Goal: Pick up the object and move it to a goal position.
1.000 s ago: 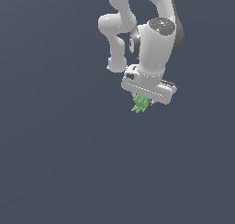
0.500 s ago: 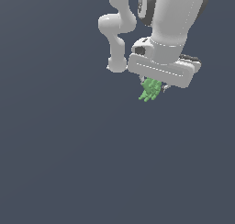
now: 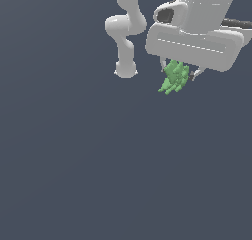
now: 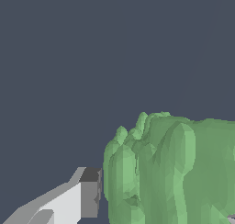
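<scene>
The object [image 3: 174, 78], a bright green cluster of pointed lobes, hangs under the white hand of my arm at the upper right of the exterior view, well above the floor. My gripper [image 3: 177, 75] is shut on it; only the finger tips show beside the green lobes. In the wrist view the object [image 4: 170, 168] fills much of the picture. One grey-padded finger [image 4: 87, 193] presses against its side there; the other finger barely shows at the picture's edge.
The arm's white base and links [image 3: 126, 32] rise at the top middle of the exterior view. A plain dark grey floor [image 3: 98, 175] lies all around.
The hand has carried the object toward the exterior view's right and closer to the camera, so both look larger now. The grip on the object has held.
</scene>
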### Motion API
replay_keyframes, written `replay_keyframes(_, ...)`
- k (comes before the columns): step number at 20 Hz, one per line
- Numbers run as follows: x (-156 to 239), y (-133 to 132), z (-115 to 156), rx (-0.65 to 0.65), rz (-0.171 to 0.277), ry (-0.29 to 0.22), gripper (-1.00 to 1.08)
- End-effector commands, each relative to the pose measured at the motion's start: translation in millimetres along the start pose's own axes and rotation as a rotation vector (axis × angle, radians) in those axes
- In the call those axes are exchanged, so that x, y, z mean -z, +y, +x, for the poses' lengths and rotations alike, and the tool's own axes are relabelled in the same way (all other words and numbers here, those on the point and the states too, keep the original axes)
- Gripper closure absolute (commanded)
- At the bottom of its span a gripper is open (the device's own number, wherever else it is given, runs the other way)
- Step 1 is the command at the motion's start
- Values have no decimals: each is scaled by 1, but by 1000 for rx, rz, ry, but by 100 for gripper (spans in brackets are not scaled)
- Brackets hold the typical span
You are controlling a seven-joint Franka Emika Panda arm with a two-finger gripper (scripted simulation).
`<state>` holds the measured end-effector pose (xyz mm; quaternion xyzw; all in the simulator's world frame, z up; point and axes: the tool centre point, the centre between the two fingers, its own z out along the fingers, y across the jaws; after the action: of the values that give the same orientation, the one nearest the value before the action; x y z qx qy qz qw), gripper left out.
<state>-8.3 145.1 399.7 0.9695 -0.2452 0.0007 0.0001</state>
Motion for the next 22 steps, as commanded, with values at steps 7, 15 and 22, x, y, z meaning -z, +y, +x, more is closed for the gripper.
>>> replay_keyframes(7, 52, -14, 6, 0, 0, -1, 108)
replay_keyframes(15, 77, -22, 10, 0, 0, -1, 108)
replay_keyframes(22, 86, -25, 12, 0, 0, -1, 108)
